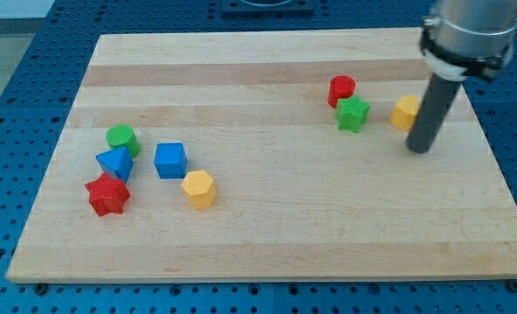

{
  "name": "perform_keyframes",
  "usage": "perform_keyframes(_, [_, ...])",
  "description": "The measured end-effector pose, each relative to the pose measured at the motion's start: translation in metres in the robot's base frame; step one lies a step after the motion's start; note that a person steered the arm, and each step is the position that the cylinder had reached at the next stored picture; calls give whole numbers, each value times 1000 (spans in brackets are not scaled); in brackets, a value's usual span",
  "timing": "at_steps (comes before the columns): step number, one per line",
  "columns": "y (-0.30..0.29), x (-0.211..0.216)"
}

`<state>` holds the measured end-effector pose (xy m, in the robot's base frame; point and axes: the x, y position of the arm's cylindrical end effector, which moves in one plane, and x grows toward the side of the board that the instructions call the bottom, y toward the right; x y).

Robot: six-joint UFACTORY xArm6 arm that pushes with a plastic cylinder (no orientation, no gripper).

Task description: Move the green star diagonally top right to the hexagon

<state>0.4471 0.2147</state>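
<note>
camera view shows a pale wooden board [267,227] lying on a blue perforated table [31,78], with the arm's dark rod coming down from the view's top right. my tip [420,149] rests on the board near its right edge, just below and touching or nearly touching a yellow block [404,112] whose right side is hidden behind the rod, so its shape is hard to make out. this arm carries no pincer at all, only the rod, so there is nothing to open or close. the green star [352,113] sits to the view's left of the tip, a short way off, with the yellow block between them. a red cylinder [342,90] stands just above the star, touching it or very close. well apart, at the view's left, a second cluster gathers: a green cylinder [121,139] with a blue block [115,162] just under it, a red star [108,194] below that, a blue cube [170,160] to their right, and a yellow hexagon [199,188] just beside the cube's lower right corner. the green star lies far from that hexagon, up toward the view's top right of it.
</note>
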Motion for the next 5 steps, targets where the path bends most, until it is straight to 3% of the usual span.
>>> perform_keyframes(2, [8, -12])
perform_keyframes(5, [-29, -31])
